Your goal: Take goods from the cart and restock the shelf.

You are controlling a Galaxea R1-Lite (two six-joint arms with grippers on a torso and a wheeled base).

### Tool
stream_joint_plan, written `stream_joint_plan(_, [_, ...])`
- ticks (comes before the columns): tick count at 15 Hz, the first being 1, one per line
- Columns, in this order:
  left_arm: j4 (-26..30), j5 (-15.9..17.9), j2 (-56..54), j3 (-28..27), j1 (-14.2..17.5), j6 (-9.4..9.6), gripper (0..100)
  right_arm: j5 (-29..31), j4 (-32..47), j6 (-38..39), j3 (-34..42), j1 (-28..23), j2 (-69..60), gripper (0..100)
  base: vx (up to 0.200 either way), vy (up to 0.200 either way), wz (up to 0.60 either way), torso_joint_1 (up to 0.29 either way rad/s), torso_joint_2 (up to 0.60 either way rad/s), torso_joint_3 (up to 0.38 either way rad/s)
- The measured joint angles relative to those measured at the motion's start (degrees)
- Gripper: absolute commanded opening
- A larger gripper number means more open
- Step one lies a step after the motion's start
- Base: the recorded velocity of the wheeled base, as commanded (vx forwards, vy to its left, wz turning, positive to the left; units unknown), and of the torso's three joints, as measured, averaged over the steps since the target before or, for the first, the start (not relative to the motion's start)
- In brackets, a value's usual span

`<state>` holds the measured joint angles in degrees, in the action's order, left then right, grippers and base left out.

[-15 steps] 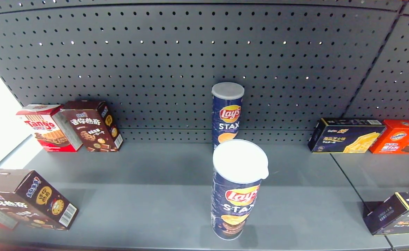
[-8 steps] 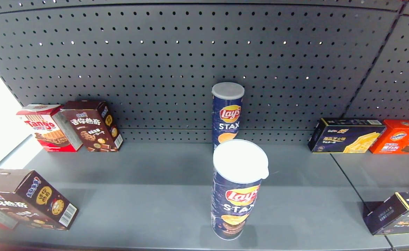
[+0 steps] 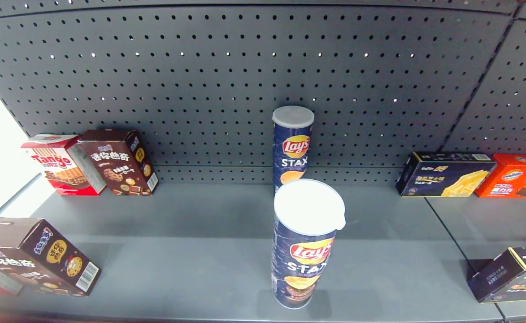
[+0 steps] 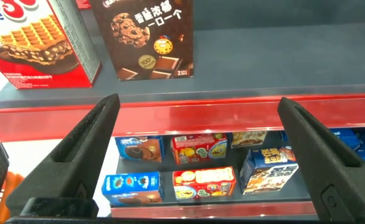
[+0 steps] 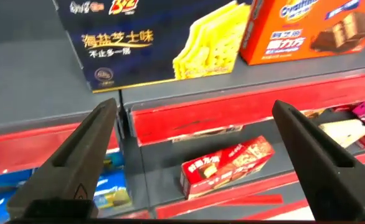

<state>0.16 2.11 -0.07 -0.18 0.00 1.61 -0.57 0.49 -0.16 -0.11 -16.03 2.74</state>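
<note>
- Grey metal shelf (image 3: 177,251) bears one tall dark-blue chip can (image 3: 305,251) at its front, a second can (image 3: 293,148) at its back.
- We see left gripper (image 4: 198,102) and right gripper (image 5: 195,104) spread wide.

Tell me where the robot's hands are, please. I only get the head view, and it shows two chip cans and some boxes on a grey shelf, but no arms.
Observer: The left gripper is open and empty, and it faces the shelf's red front edge.
Operator: And the other one?
Observer: The right gripper is open too, and it faces a navy and yellow cracker box.
Operator: Is there anything under that shelf?
Observer: Yes, a lower shelf with a red box lying on it.
</note>
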Motion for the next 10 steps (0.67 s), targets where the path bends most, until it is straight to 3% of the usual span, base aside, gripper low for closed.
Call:
stream_joint_plan(5, [-0.05,-0.06,0.0,0.05,0.0,-0.02,100,0.0,-0.49,0.13,0.01,14.71,-0.95,100,0.0,0.0,0.0,0.0,0.0,0.0])
stream_joint_plan(10, [-0.05,-0.48,0.0,0.09,0.0,-0.2,100,-0.02,-0.46,0.16,0.11,16.21,-2.5,100,0.0,0.0,0.0,0.0,0.0,0.0])
